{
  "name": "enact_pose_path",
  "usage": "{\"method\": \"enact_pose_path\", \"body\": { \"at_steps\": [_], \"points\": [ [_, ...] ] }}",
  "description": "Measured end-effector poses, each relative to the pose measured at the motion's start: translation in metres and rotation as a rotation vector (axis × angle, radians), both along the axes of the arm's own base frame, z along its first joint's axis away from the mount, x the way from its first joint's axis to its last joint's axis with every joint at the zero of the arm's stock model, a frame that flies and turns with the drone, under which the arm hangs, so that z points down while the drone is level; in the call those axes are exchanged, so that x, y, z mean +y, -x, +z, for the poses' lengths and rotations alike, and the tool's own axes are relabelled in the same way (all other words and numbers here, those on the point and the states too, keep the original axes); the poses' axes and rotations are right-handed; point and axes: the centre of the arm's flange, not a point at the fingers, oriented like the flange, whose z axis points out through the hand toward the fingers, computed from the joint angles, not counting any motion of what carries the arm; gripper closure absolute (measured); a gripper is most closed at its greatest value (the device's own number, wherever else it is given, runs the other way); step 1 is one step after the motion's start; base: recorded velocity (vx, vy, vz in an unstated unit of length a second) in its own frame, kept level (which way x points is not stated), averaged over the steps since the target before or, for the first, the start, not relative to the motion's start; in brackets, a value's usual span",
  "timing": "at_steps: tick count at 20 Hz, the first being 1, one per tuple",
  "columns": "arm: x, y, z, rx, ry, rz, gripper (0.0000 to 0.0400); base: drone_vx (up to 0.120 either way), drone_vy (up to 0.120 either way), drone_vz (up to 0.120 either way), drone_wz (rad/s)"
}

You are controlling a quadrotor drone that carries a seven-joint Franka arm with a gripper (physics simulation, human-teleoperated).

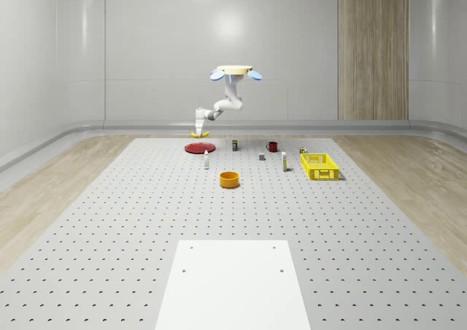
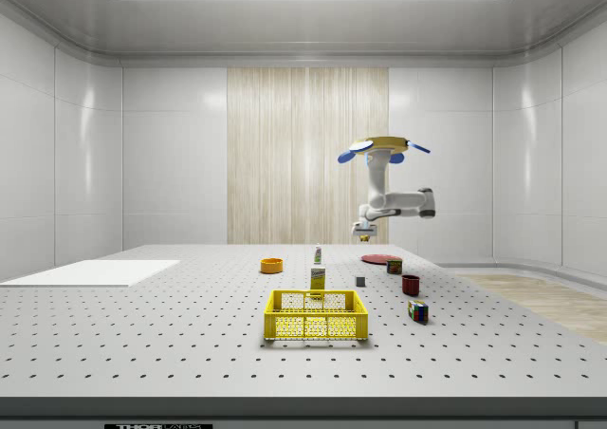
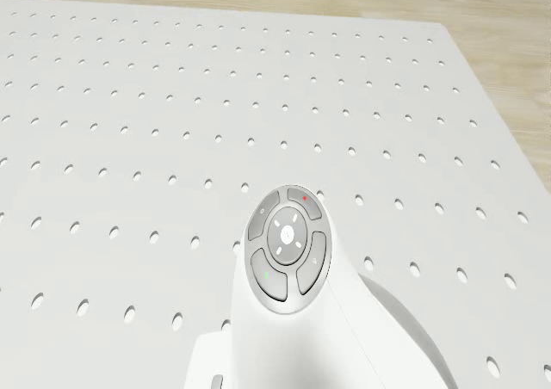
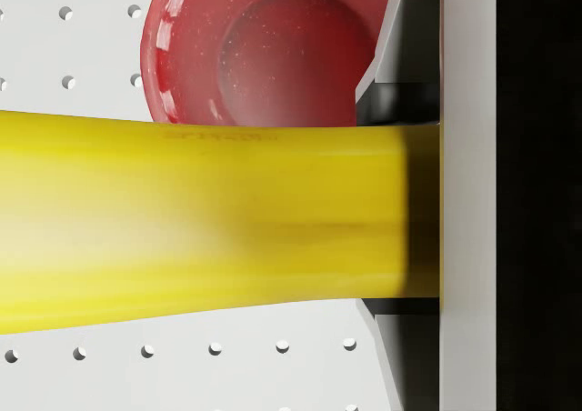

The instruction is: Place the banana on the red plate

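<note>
While the drone (image 1: 233, 71) hovers over the far part of the counter (image 1: 146, 228), the foreground in the whole-scene view holds a white panel (image 1: 233, 282). Farther on stands an orange bowl (image 1: 230, 179), and to its right a yellow basket (image 1: 320, 166). Farther still, left of centre, lies the red plate (image 1: 198, 147), with a dark red mug (image 1: 272, 146) well to its right. Above the plate's near edge hangs the pincer (image 1: 198, 129), clenched on the banana (image 1: 199, 133), which is held clear of the counter. In the wrist view the banana (image 4: 200, 220) lies crosswise between the jaws, and the red plate (image 4: 264, 47) sits below it, offset to one side rather than centred. The step in hand appears to be the carry to the plate. Good execution probably calls for centring the fruit over the plate's well, descending slowly until it nearly touches, and only then letting go, lest the curved fruit roll off the shallow rim.
</note>
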Motion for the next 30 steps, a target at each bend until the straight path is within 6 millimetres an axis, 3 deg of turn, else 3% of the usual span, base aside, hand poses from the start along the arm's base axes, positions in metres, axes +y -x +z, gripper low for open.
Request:
{"method": "enact_pose_path", "body": {
  "at_steps": [9, 16, 20, 30],
  "points": [
    [0.000, 0.000, 0.000, 0.000, 0.000, 0.000, 0.0209, 0.000, -0.120, -0.022, 0.000],
    [0.000, 0.000, 0.000, 0.000, 0.000, 0.000, 0.0209, 0.000, -0.120, -0.120, 0.000],
    [0.000, 0.000, 0.000, 0.000, 0.000, 0.000, 0.0209, 0.000, -0.120, -0.010, 0.000],
    [0.000, 0.000, 0.012, 0.000, 0.000, -0.003, 0.0209, 0.000, -0.008, 0.000, 0.000]
  ]
}}
